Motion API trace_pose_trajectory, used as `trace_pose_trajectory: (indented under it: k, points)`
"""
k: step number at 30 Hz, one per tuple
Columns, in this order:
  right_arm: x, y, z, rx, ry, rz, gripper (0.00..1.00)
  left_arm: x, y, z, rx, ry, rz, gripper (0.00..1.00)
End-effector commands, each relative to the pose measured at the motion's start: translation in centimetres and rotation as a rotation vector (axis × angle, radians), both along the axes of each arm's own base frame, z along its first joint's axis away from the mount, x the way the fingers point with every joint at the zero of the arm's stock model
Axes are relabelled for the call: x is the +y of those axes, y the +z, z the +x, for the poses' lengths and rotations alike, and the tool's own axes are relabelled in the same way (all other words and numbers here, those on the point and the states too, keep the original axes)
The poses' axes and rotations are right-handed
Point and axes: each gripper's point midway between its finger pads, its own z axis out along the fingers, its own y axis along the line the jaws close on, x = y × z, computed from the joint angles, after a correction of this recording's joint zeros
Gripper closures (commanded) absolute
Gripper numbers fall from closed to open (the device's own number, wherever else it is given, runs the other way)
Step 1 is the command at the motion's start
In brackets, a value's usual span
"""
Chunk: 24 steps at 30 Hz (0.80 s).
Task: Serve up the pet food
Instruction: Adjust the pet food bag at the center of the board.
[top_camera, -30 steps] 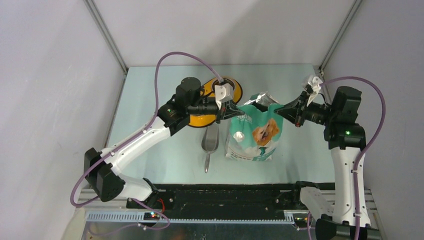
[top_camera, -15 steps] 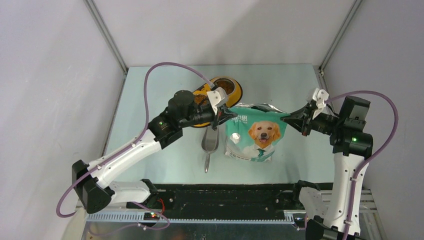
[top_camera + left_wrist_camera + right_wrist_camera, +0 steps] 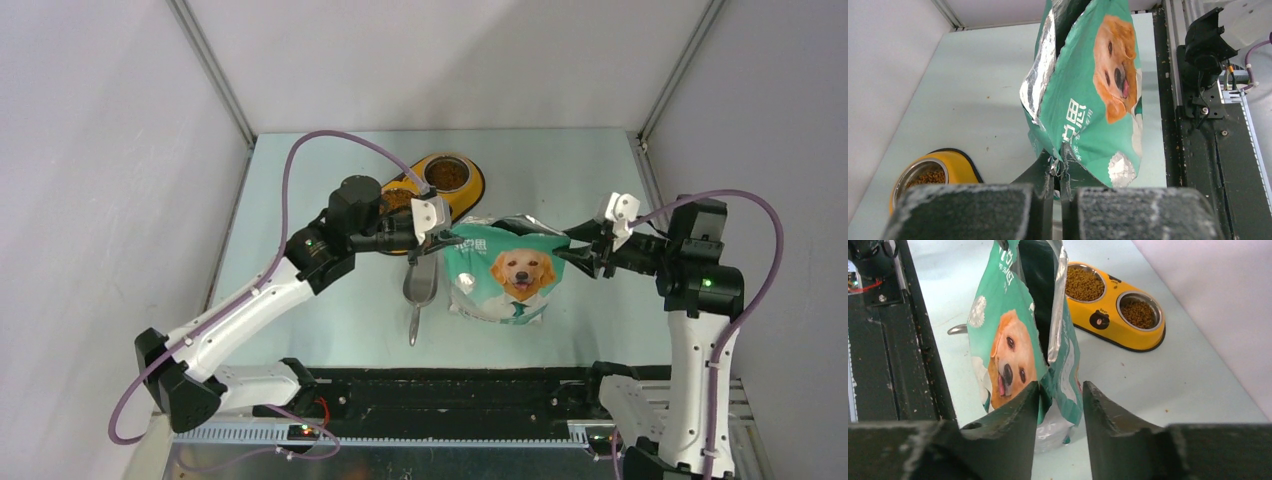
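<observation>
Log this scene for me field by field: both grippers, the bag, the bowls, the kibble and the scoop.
left gripper: shut on a top corner of the bag
right gripper: open, at the bag's opposite edge; contact unclear
bag state: standing, top open
double bowl: yellow, beyond the bag
kibble: in both cups of the double bowl
scoop: lying on the table beside the bag, on the left arm's side; no gripper on it

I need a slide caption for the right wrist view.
Right gripper straddles the open bag edge; pet food sits in the yellow double bowl behind.
</observation>
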Motion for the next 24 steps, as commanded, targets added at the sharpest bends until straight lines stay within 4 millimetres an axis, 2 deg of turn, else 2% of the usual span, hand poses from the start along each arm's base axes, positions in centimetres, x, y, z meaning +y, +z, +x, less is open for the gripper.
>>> trace_pose_trajectory:
  k: [1,4,7,9,10,11,12,14,16,17,19,24]
  points:
    - [0.0,0.2,1.2,-0.039,-0.030,-0.085,0.55,1.3,3.6,0.8,-0.109,0.026,-0.035,1.00]
    - [1.1,0.0,0.9,-0.046,0.022,-0.095,0.53,1.4,3.7,0.3,-0.115,0.007,-0.038,1.00]
    - [2.1,0.8,0.8,-0.080,0.061,-0.083,0.54,1.5,3.7,0.0,-0.117,0.000,-0.037,1.00]
    - [2.6,1.3,0.6,-0.101,0.077,-0.077,0.63,1.6,3.7,-0.1,-0.116,-0.002,-0.032,1.00]
    - [2.7,1.5,0.5,-0.117,0.083,-0.082,0.79,1.6,3.6,-0.1,-0.114,-0.004,-0.029,1.00]
    - [2.9,1.2,0.1,-0.126,0.102,-0.102,0.86,1.6,3.5,-0.1,-0.113,-0.005,-0.026,1.00]
    - [2.9,1.3,-0.2,-0.145,0.117,-0.114,0.97,1.6,3.3,-0.1,-0.112,-0.006,-0.018,1.00]
    - [3.2,1.2,-1.2,-0.159,0.151,-0.124,1.00,1.8,2.8,-0.1,-0.120,-0.008,0.008,0.98]
    - [3.3,1.9,-1.5,-0.175,0.147,-0.110,1.00,2.2,2.7,-0.1,-0.142,-0.012,0.036,0.61]
    - [3.3,2.2,-1.6,-0.166,0.137,-0.096,1.00,2.1,2.7,-0.1,-0.146,-0.015,0.042,0.32]
    - [3.4,3.2,-1.4,-0.165,0.113,-0.062,1.00,1.8,3.3,-0.1,-0.167,-0.030,0.048,0.05]
    - [3.5,4.4,-1.2,-0.147,0.086,-0.009,1.00,-0.3,4.5,0.3,-0.249,-0.085,0.104,0.01]
